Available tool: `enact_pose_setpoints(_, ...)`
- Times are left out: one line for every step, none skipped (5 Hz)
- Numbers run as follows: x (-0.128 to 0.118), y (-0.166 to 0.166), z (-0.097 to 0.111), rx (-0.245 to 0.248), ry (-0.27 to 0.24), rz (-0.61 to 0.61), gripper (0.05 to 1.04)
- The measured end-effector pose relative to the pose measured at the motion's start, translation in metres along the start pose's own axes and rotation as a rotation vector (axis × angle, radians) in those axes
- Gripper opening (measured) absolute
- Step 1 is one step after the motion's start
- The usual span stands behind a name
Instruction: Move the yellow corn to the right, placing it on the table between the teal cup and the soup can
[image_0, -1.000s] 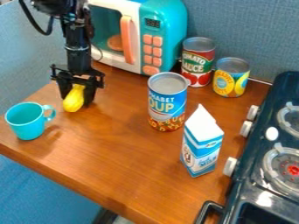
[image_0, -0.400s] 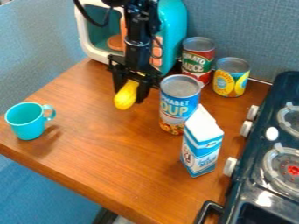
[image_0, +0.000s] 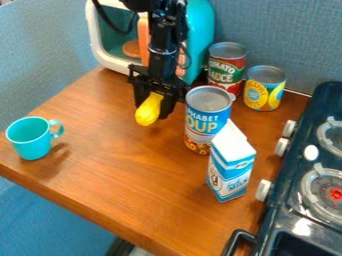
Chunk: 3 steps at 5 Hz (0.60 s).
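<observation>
Yellow toy food (image_0: 147, 116) was in the black gripper (image_0: 152, 110), up near the back of the table, with its fat end poking out low. The gripper was squeezed around it, one finger on each side. The toy was held clear of the wood.

A fuzzy blue-gray wall (image_0: 287, 30) went along the back of the room. The brown wooden table (image_0: 127, 175) was shiny, with stripes in the wood. Below its front edge was something big and blue (image_0: 53, 220). A dark stove (image_0: 294, 200) stood at the right, with round burners on top and white knobs on its side. A teal and white toy microwave (image_0: 200, 30) was at the back, behind the black arm (image_0: 163, 47).

The blue and white carton (image_0: 231, 172) stood up near the stove. Just behind it stood a tall blue can (image_0: 206, 120), near the gripper. By the back wall, a red and green can (image_0: 227, 70) and a yellow can (image_0: 263, 95) stood side by side. A teal cup (image_0: 30, 140) sat upright at the left, well apart from the cans, with a soft shadow beside it.
</observation>
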<state>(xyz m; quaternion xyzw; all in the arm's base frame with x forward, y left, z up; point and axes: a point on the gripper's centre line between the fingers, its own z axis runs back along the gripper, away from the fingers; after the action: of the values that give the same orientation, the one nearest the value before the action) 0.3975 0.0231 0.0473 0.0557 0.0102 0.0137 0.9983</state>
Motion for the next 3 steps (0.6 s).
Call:
enact_pose_setpoints(-0.001, 0.014, -0.007, 0.027, 0.018, 0.053, 0.706)
enact_pose_setpoints(-0.003, 0.029, -0.016, 0.052, 0.038, 0.083, 0.706)
enact_pose_setpoints(0.0, 0.044, -0.018, 0.054, 0.046, 0.09, 0.706)
